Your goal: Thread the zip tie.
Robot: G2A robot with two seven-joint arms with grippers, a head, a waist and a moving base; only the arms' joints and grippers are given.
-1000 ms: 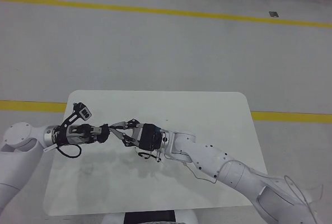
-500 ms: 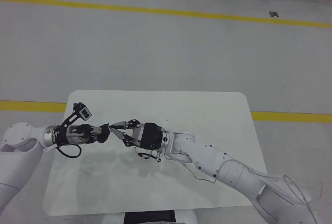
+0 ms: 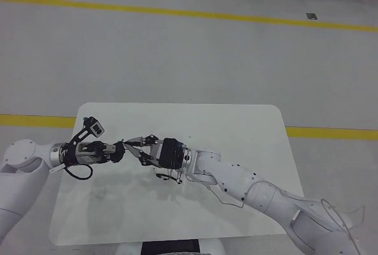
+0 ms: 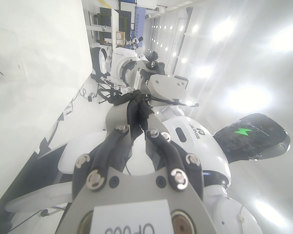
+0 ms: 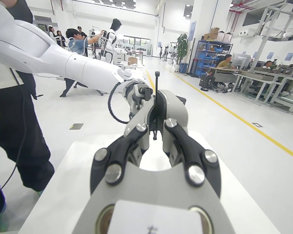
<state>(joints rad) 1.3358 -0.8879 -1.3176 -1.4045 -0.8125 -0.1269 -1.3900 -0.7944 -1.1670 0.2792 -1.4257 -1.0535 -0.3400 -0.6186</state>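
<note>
A white table (image 3: 239, 127) with rounded corners stands on the grey floor. The right arm (image 3: 239, 182) comes over it from the near right side, and the left arm (image 3: 29, 159) comes in from the left edge. The two arms meet above the left part of the table, and both are lifted off the surface.

The right gripper (image 3: 131, 148) points to the left and the left gripper (image 3: 118, 152) points to the right, so they stand tip to tip, just beside each other. In the left wrist view, the left gripper (image 4: 136, 102) has its black-wrapped fingers (image 4: 134, 120) drawn together, with the tips close against the other gripper. It cannot be told if anything is between them.

In the right wrist view, the right gripper (image 5: 157, 103) has its grey fingers (image 5: 169, 109) closed on the zip tie (image 5: 156, 83), which sits between the ribbed black pads. The zip tie is a thin black strip. Its long axis is upright, across the fingers. Its head (image 5: 157, 74) points up and is free above the fingertips, and the other end hangs free below them, toward the table. The left arm (image 5: 63, 64) ends just behind the strip.
</note>
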